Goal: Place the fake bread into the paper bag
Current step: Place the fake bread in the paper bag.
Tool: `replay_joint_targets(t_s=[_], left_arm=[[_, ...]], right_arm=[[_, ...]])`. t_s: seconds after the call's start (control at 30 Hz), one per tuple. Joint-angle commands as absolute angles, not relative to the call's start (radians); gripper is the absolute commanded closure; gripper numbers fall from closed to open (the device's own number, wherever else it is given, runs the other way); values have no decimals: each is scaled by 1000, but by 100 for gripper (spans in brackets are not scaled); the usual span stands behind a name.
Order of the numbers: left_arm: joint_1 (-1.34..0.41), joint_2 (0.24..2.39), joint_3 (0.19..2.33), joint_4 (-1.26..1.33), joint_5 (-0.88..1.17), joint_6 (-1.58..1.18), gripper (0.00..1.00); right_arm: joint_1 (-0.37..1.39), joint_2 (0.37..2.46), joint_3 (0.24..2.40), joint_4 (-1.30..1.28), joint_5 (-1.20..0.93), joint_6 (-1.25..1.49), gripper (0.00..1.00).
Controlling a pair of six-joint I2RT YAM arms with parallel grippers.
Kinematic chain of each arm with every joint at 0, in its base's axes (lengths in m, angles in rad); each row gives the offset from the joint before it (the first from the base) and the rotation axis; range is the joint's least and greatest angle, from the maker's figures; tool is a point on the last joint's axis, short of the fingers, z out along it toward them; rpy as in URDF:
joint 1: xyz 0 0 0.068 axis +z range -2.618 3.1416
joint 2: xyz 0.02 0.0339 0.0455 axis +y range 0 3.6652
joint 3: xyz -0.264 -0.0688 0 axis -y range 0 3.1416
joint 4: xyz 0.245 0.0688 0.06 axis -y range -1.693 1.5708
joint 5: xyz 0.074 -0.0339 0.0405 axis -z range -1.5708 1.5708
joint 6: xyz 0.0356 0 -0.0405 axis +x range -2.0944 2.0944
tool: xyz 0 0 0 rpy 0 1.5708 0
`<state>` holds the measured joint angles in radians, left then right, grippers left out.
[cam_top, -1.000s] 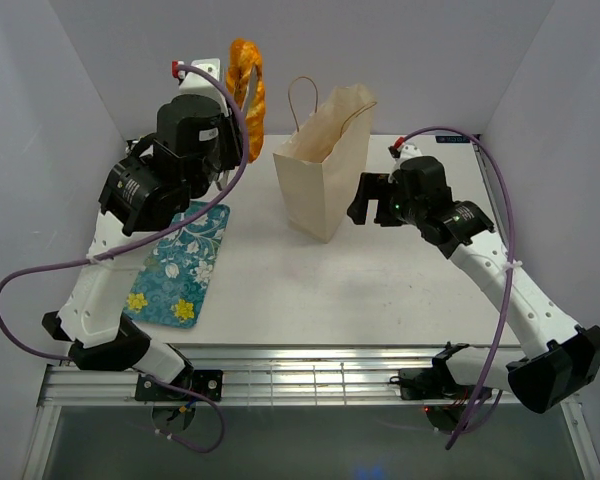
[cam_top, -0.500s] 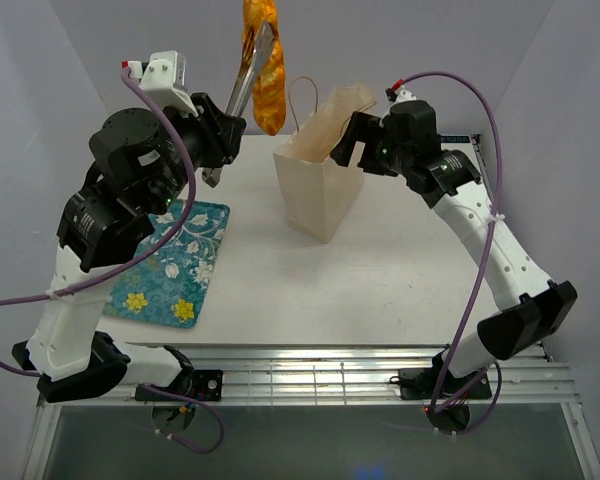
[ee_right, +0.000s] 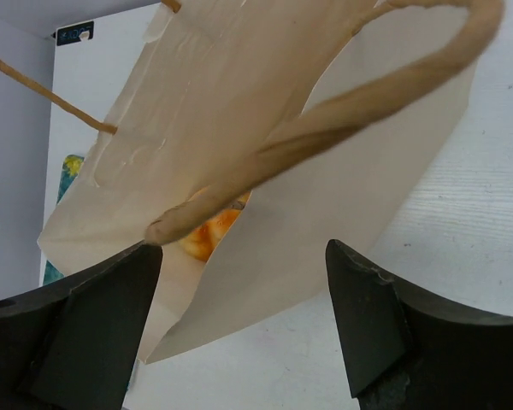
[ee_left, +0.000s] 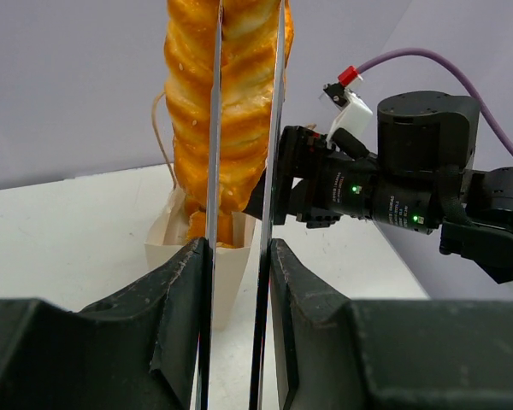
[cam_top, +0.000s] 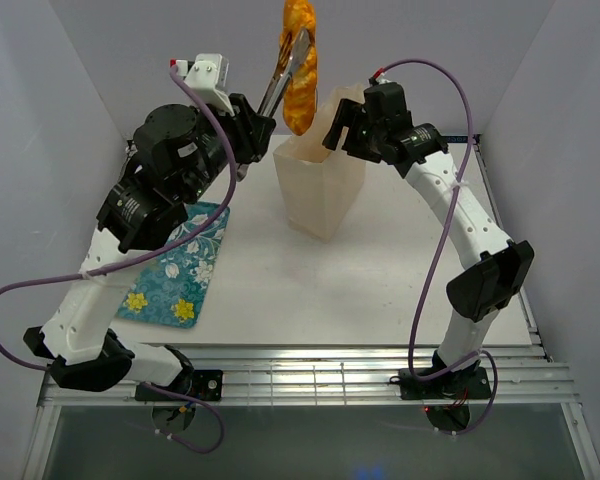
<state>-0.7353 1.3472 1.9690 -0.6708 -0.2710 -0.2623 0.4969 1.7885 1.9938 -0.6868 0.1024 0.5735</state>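
Up at the top centre of the overhead view, the glossy golden-orange braided toy loaf (cam_top: 300,108) hangs upright, pinched between the two long thin metal arms (cam_top: 283,75) of tongs held by the left gripper (cam_top: 301,42). From the left wrist, those arms (ee_left: 214,171) run up the loaf's face as two near-parallel strips. The braided toy loaf (ee_left: 188,128) bulges out past the left strip and fills the gap between them. Its lower end sits right at the open mouth of the pale tan kraft paper bag (cam_top: 320,195), which stands upright on the white tabletop (cam_top: 380,290) in the upper middle of the frame.

The right gripper (cam_top: 334,130) is at the bag's upper right rim, just beside the loaf. In its own view the right gripper (ee_right: 239,325) has its dark fingers (ee_right: 94,333) spread wide. The paper bag (ee_right: 265,102) and its brown cord handle (ee_right: 350,102) lie between them, and neither finger clearly presses the paper. A patch of orange (ee_right: 212,231) shows between the bag's walls; what it belongs to cannot be told.

A teal floral-patterned rectangular tray (cam_top: 185,270) lies at the left of the overhead frame, well apart from the bag.
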Motion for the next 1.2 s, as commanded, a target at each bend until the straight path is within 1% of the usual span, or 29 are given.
replay_joint_targets(t_s=[0.0, 0.1, 0.2, 0.23, 0.3, 0.33, 0.4, 0.43, 0.5, 0.53, 0.57, 0.73, 0.9, 0.93, 1.03, 1.17], left_arm=[[-739, 1342, 1953, -545, -218, -239, 100], [-739, 1354, 1924, -509, -204, -236, 100], [-739, 1370, 1908, -488, -196, -253, 100], [-739, 1382, 1901, -482, -186, -258, 100], [-738, 1394, 1901, -466, -169, -281, 100], [-733, 1422, 1911, -472, -164, -290, 100], [-700, 1454, 1966, -512, -144, -319, 100], [-677, 1465, 1976, -518, -120, -337, 100], [-612, 1476, 1970, -503, -20, -392, 100], [-597, 1477, 1970, -497, 6, -411, 100], [-566, 1485, 1968, -486, 93, -428, 100], [-486, 1490, 1935, -465, 270, -546, 100], [-368, 1431, 1798, -338, 460, -695, 100], [-358, 1418, 1760, -315, 530, -721, 100], [-344, 1416, 1720, -223, 627, -820, 100], [-345, 1416, 1717, -206, 635, -836, 100]], right_arm=[[492, 1787, 2028, -693, 133, 594, 18], [492, 1783, 2003, -687, 140, 595, 23], [494, 1782, 1980, -673, 143, 594, 32], [492, 1779, 1973, -661, 138, 594, 42], [494, 1767, 1934, -641, 123, 588, 48], [492, 1766, 1924, -634, 124, 586, 56], [491, 1763, 1905, -629, 132, 577, 66], [489, 1764, 1904, -627, 126, 574, 75], [485, 1761, 1893, -624, 95, 557, 88], [482, 1756, 1888, -626, 83, 549, 92], [480, 1750, 1881, -620, 59, 537, 92], [443, 1660, 1792, -609, -9, 463, 92], [373, 1579, 1723, -597, -147, 411, 92], [365, 1569, 1712, -594, -161, 390, 92], [350, 1563, 1698, -604, -207, 367, 92], [345, 1586, 1735, -637, -264, 325, 92]])
